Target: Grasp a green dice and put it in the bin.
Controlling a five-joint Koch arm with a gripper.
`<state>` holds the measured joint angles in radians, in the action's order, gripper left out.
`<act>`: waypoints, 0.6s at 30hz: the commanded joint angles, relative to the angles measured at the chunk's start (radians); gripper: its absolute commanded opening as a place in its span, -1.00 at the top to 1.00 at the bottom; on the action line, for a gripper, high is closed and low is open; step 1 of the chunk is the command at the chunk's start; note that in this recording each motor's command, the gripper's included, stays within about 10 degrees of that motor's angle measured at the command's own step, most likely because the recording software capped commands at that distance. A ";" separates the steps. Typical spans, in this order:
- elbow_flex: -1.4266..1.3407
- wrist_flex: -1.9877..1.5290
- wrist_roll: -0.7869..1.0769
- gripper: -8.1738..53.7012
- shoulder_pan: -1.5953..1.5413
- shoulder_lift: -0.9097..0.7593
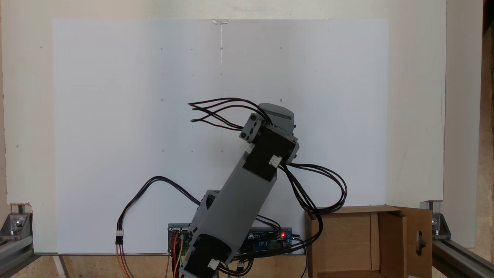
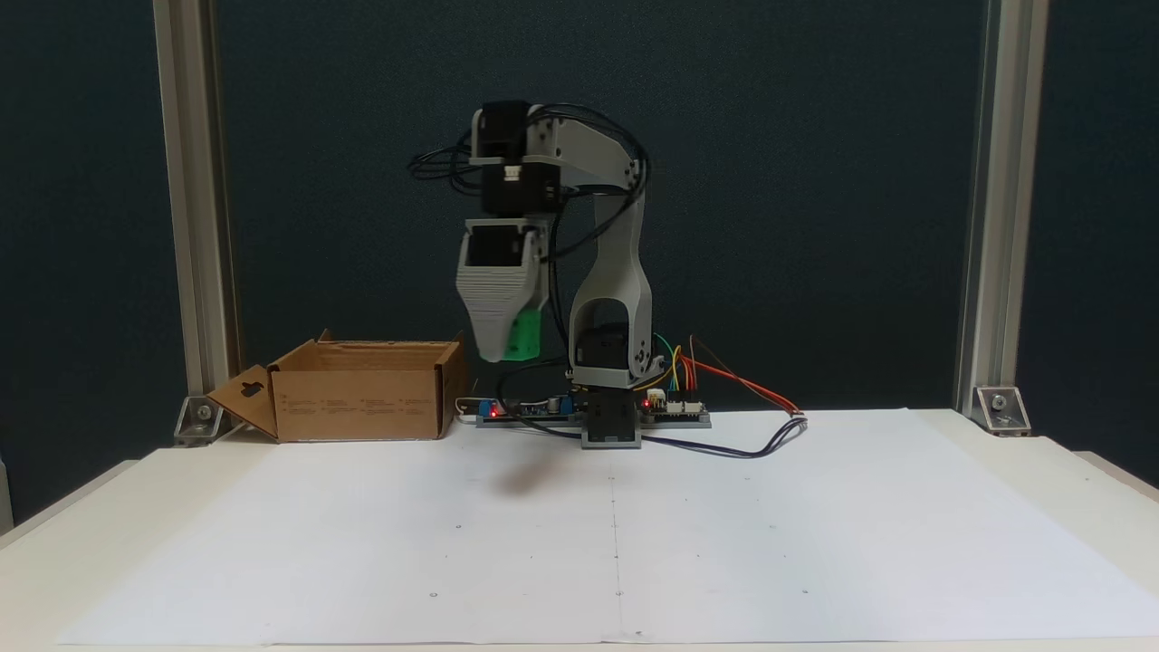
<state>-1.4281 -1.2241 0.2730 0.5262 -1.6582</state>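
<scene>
One small bright green plastic cube, the green dice [image 2: 522,336], hangs well above the white paper sheet [image 2: 724,525] that covers the near part of the table, pinched at the tip of the grey ribbed plastic gripper [image 2: 507,349]. From the front fixed view the jaws look closed onto it, with the cube showing at the gripper's right side rather than centred between the pads, so the hold seems shallow. A soft shadow lies on the paper below.

Further back, the brown corrugated cardboard bin [image 2: 362,403] sits open at the left of that view, near the gripper but not under it; its flap with the keyhole cutout [image 2: 246,398] splays outward.

Judging from this, the main risk is the cube slipping out during the swing toward the box and dropping on the paper. A low carry could also catch the box's near wall or upright flap. Black cables [image 1: 320,185] drape over the bin's edge in the overhead fixed view and could snag.
</scene>
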 commanded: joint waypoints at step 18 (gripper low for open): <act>0.137 0.382 0.301 0.36 1.019 0.112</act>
<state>-1.3545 -0.8943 0.4755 1.4895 -1.5493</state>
